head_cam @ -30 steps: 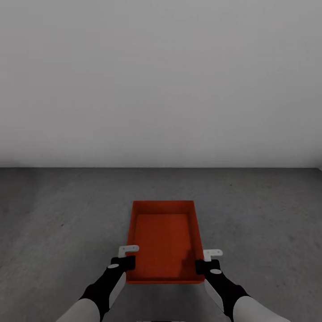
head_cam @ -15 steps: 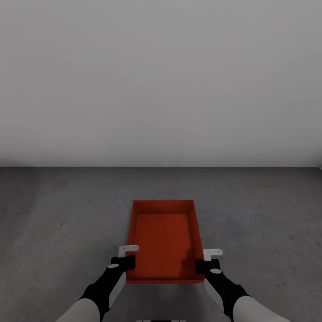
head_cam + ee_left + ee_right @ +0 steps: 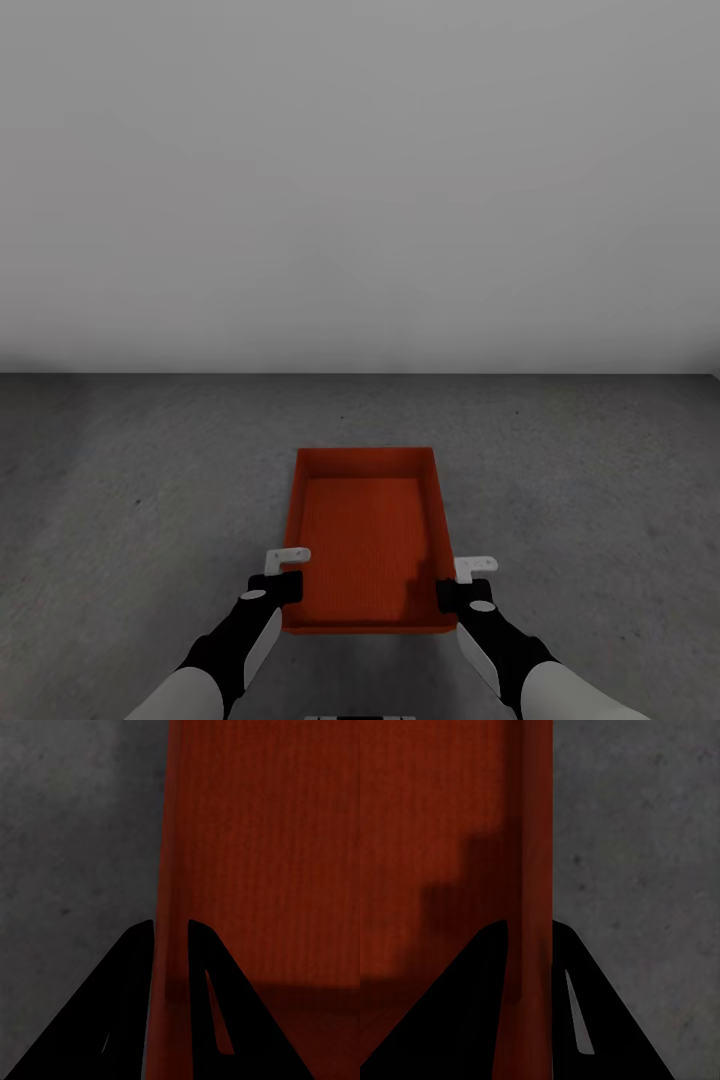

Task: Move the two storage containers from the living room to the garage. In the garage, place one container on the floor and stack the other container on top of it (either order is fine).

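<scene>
Storage container (image 3: 367, 540) over the garage floor (image 3: 140, 480), near the robot, left gripper (image 3: 284, 575) and right gripper (image 3: 462, 583) each pinching a side wall — lower level, release both together.

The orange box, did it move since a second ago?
No. The orange box sits in the same spot short of the line where the floor meets the wall, with both grippers clamped on its side walls.

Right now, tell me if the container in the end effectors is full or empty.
Empty: the storage container shows only its bare red-orange bottom, with the left end effector and right end effector clamped on its side walls.
</scene>
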### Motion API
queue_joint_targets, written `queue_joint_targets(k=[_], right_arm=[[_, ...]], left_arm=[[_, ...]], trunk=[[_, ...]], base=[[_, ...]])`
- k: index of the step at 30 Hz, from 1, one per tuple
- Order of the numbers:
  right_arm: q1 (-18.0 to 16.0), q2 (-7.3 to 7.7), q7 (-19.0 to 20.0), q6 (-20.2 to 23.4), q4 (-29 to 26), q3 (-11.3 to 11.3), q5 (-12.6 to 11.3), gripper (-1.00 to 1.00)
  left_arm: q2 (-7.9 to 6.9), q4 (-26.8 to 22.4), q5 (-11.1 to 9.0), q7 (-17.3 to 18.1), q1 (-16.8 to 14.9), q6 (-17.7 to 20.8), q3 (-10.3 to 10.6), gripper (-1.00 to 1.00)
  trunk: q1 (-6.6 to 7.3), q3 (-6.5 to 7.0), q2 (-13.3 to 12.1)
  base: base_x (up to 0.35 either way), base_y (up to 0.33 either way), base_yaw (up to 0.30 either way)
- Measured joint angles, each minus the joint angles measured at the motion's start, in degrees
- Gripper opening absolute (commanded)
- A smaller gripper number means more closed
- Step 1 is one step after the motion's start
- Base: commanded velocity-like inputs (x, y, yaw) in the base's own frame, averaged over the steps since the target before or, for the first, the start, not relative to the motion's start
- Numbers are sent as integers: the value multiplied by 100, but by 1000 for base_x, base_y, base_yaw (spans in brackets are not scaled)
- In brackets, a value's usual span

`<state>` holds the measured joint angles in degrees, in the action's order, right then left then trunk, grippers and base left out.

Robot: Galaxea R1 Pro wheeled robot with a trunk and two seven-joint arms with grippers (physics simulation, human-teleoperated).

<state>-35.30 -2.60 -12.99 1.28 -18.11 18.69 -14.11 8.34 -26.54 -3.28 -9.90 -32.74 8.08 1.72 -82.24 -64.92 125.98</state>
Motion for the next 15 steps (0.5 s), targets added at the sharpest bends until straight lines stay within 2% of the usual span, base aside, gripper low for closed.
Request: queue_joint_targets(k=[15], right_arm=[[2, 30, 46, 88, -47, -16, 59, -100]], left_arm=[[17, 53, -21, -5, -2, -9, -22, -100]], trunk=[[0, 0, 0]], base=[[0, 0, 0]])
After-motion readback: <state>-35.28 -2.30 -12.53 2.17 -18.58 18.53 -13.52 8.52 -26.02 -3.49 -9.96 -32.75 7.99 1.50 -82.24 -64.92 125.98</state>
